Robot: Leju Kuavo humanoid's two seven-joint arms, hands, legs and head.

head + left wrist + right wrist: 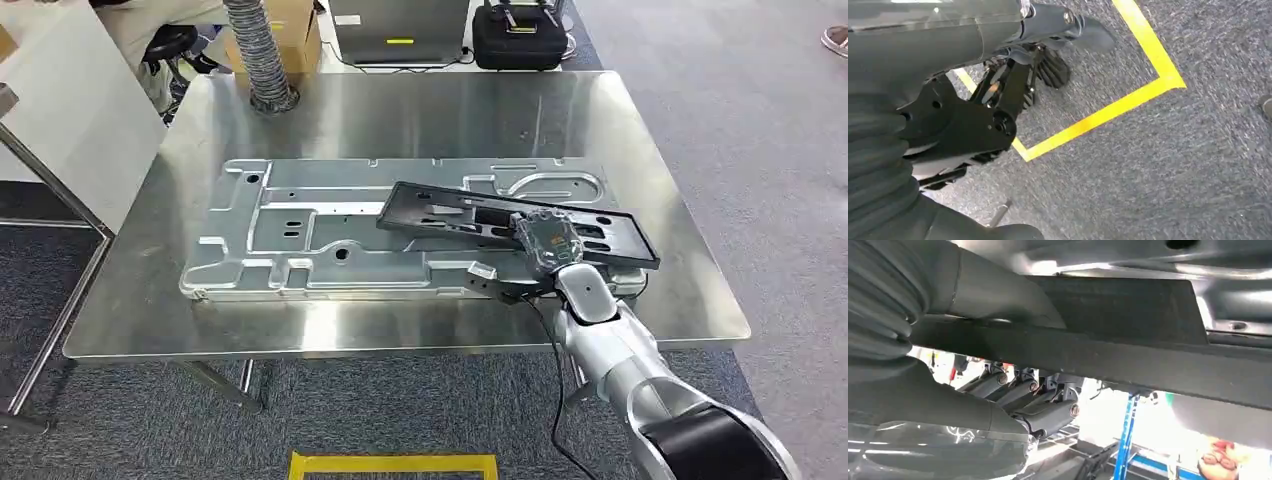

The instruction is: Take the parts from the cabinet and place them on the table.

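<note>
Silver and shiny, the steel counter (640, 130) fills the middle of the head view. A big flat silver metal plate with pressed shapes (300, 235) lies on it, long side running left to right. A long black plastic frame with cut-out holes (450, 212) lies across the right part of that plate, tilted, with its right end near the counter's right edge. The right robot hand (545, 240) reaches in from the near right and grips the frame near the middle of its near long side. On the far side of the counter stand a grey ribbed hose (258, 50), a brown cardboard box (295, 35) and a black case (520, 35). On the grey floor near the robot there is a yellow tape line (392, 464).

From the left wrist, the left robot hand (1020, 82) hangs over the grey carpet floor (1173, 165). Its dark fingers (1053, 70) are curled in and hold nothing. A yellow tape corner (1128, 97) lies on the floor below.

From the right wrist, the black frame (1128, 360) sits between the grey thumb (998, 295) and the dark fingers (1043, 412), clamped tight. Shiny silver plate (1238, 295) shows just behind the frame.
</note>
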